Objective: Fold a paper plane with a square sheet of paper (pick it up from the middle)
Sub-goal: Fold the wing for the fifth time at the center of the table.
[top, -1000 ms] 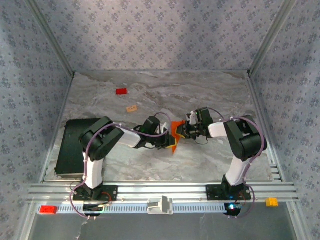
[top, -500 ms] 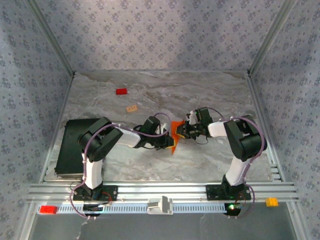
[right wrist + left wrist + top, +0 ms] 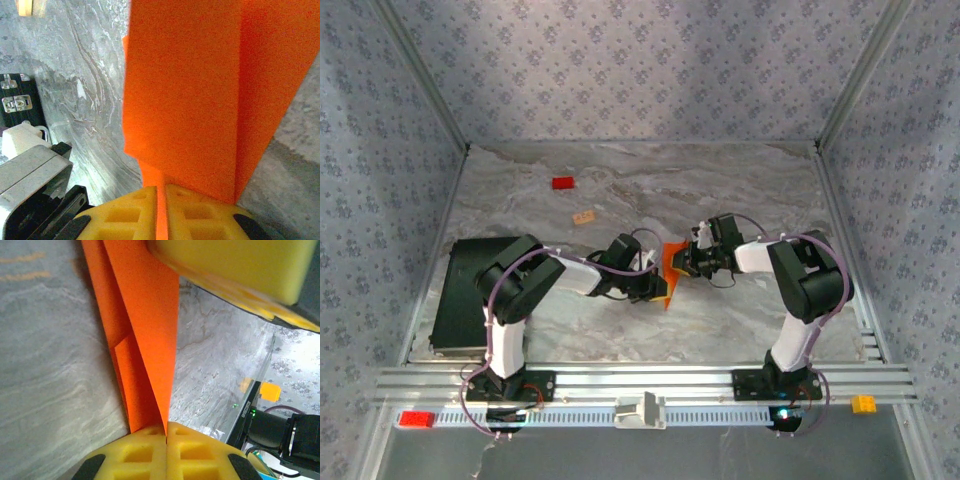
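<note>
1. Biggest worry is tearing. The left gripper (image 3: 653, 285) and right gripper (image 3: 686, 260) are both clamped on the same orange paper (image 3: 670, 272) from opposite sides. If the arms pull apart or twist out of sync, thin paper like this could rip or slide out of one pinch.
2. Next worry is the creases. The paper is folded into a long tapering shape with overlapping layers (there's a small flap edge in the left wrist view). A sideways nudge could mush a fold or add a crease nobody wants.
3. Slipping: the left gripper (image 3: 166, 427) has its yellow pads shut right on the narrow end of the paper (image 3: 150, 315), so there isn't much material in the bite. My guess is that's the grip likelier to let go.
4. The right gripper (image 3: 161, 192) is closed on the paper (image 3: 200, 90) too. A thin orange strip shows between its pads, and the broad folded face stands straight ahead of it.
5. Where it all sits: from the top camera, the paper is held edge-up between the two grippers, around the middle of the table (image 3: 750, 320). It's well apart from the red block (image 3: 562, 183) and tan block (image 3: 584, 216). I can't tell whether its lower tip touches the table.
</note>
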Tool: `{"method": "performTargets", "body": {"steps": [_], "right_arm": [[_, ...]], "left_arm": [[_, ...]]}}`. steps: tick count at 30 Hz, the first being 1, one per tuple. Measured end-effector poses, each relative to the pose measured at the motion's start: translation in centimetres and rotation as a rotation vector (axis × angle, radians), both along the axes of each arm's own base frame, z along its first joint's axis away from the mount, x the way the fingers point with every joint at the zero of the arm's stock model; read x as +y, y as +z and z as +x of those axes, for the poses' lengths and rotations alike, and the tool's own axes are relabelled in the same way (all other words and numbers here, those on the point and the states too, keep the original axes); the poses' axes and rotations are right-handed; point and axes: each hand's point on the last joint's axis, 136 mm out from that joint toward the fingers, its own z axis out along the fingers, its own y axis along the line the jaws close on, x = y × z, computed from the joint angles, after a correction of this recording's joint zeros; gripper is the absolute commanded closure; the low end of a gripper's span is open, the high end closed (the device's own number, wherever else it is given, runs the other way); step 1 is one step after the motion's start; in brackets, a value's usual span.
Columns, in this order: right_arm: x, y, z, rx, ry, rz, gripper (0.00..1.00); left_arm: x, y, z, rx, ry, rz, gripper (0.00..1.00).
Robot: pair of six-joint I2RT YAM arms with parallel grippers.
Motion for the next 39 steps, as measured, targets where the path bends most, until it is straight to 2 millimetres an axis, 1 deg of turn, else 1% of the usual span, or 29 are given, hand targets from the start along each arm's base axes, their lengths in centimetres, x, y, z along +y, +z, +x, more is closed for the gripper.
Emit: {"method": "performTargets", "body": {"steps": [5, 6, 7, 9, 12, 16, 17, 18, 19, 21, 23, 27, 32, 35, 39], "right_arm": [[0.0, -0.1, 0.0, 0.0, 0.002, -0.012, 0.86], [0.0, -0.1, 0.0, 0.001, 0.001, -0.015, 0.86], [0.0, -0.1, 0.0, 0.001, 0.002, -0.016, 0.86], [0.0, -0.1, 0.0, 0.0, 0.001, -0.02, 0.86], [0.0, -0.1, 0.0, 0.0, -0.001, -0.026, 0.86], [0.0, -0.2, 0.0, 0.002, -0.002, -0.032, 0.87], [0.0, -0.2, 0.0, 0.001, -0.001, -0.033, 0.87], [-0.1, -0.2, 0.0, 0.001, -0.001, -0.033, 0.87], [-0.1, -0.2, 0.0, 0.002, -0.001, -0.034, 0.87], [-0.1, -0.2, 0.0, 0.002, -0.002, -0.035, 0.87], [-0.1, -0.2, 0.0, 0.001, -0.001, -0.037, 0.87], [0.0, -0.2, 0.0, 0.0, -0.002, -0.039, 0.87], [0.0, -0.2, 0.0, 0.0, -0.002, -0.039, 0.87], [0.0, -0.2, 0.0, 0.0, -0.001, -0.039, 0.87], [0.0, -0.2, 0.0, 0.0, -0.001, -0.042, 0.87]], "left_arm": [[0.0, 0.0, -0.1, -0.01, -0.01, 0.0, 0.99], [0.0, 0.0, -0.1, -0.011, -0.013, 0.0, 0.93], [0.0, 0.0, -0.1, -0.014, -0.015, 0.0, 0.92], [0.1, 0.1, -0.3, -0.019, -0.023, 0.005, 0.94], [0.2, 0.0, -0.8, -0.018, -0.037, 0.017, 1.0], [0.3, -0.1, -1.1, -0.017, -0.049, 0.027, 1.0], [0.3, -0.1, -1.2, -0.018, -0.051, 0.028, 0.98], [0.3, -0.1, -1.2, -0.016, -0.052, 0.028, 0.94], [0.4, -0.1, -1.3, -0.016, -0.055, 0.031, 0.94], [0.4, -0.1, -1.4, -0.021, -0.06, 0.032, 0.95], [0.4, -0.1, -1.6, -0.02, -0.068, 0.038, 1.0], [0.5, -0.2, -2.0, -0.021, -0.083, 0.047, 1.0], [0.6, -0.3, -2.3, -0.025, -0.095, 0.054, 0.93], [0.7, -0.2, -2.4, -0.027, -0.1, 0.057, 1.0], [0.8, -0.3, -2.6, -0.026, -0.108, 0.064, 1.0]]}}
